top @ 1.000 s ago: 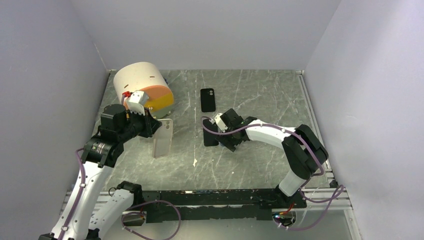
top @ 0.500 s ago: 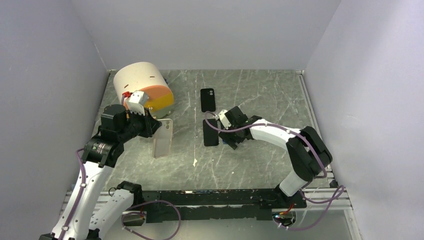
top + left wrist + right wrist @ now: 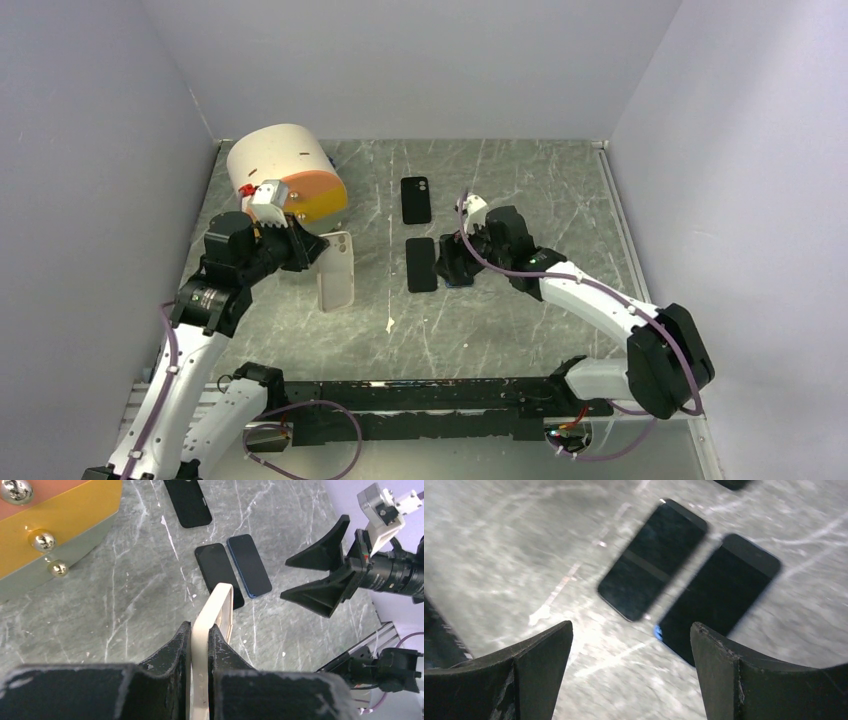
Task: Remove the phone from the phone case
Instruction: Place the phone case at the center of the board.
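Phones lay flat on the gray table (image 3: 520,330), and none of them was in the phone case (image 3: 337,270). The case was pale and empty. It showed nearly edge-on in the left wrist view. The left pincer (image 3: 305,248) was clamped on one long edge of the case and held it up off the table, standing on its edge. Its two dark fingers (image 3: 182,645) pressed on the case rim from both sides.

A blue phone (image 3: 457,272) lay near the middle of the table with its dark screen up. A black phone (image 3: 421,264) lay just beside it, on the left arm's side. The two were side by side, and I could not tell if they touched. Another black phone (image 3: 416,200) lay farther back, apart from the pair, with its camera side up.

The right pincer (image 3: 455,262) hung over the blue phone with its fingers spread wide apart. It held nothing. From the right wrist view, both phones showed between its two fingers (image 3: 539,655), and the fingers did not touch them.

A big round tub (image 3: 285,175), cream with an orange end, lay on its side at the back left of the table, behind the left pincer.
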Action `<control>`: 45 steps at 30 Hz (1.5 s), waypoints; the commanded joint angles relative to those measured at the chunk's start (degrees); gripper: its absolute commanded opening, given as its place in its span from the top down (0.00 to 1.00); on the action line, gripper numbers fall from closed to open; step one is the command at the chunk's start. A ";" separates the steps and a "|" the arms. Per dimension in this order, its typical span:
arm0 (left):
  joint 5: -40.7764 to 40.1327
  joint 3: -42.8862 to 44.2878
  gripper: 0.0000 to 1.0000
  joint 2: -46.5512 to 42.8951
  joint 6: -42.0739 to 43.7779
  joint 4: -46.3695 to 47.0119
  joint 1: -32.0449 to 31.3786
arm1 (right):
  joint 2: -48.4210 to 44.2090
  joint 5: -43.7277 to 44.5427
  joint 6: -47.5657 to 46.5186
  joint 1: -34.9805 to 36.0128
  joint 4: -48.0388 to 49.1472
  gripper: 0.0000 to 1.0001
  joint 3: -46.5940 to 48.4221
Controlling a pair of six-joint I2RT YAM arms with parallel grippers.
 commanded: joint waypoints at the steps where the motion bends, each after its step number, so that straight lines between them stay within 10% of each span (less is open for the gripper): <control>1: 0.29 -1.84 0.97 -1.82 -7.32 8.89 0.32 | -3.05 -10.07 11.39 2.18 18.01 0.10 -3.78; 11: 2.90 -8.13 0.98 -2.68 -18.75 23.26 0.32 | -0.67 -15.88 28.35 10.07 48.03 0.13 -8.98; 25: 6.01 -13.03 0.98 -4.38 -27.54 34.40 0.32 | 11.80 -22.73 38.33 14.61 65.70 0.31 -4.28; 35: 3.50 -13.05 0.97 -6.16 -23.91 30.24 0.36 | 9.17 -22.39 33.30 14.53 56.88 1.00 -2.52; 45: -6.75 -3.92 0.51 -8.90 -9.72 11.76 0.32 | 5.09 -17.97 25.74 10.12 35.62 1.00 0.63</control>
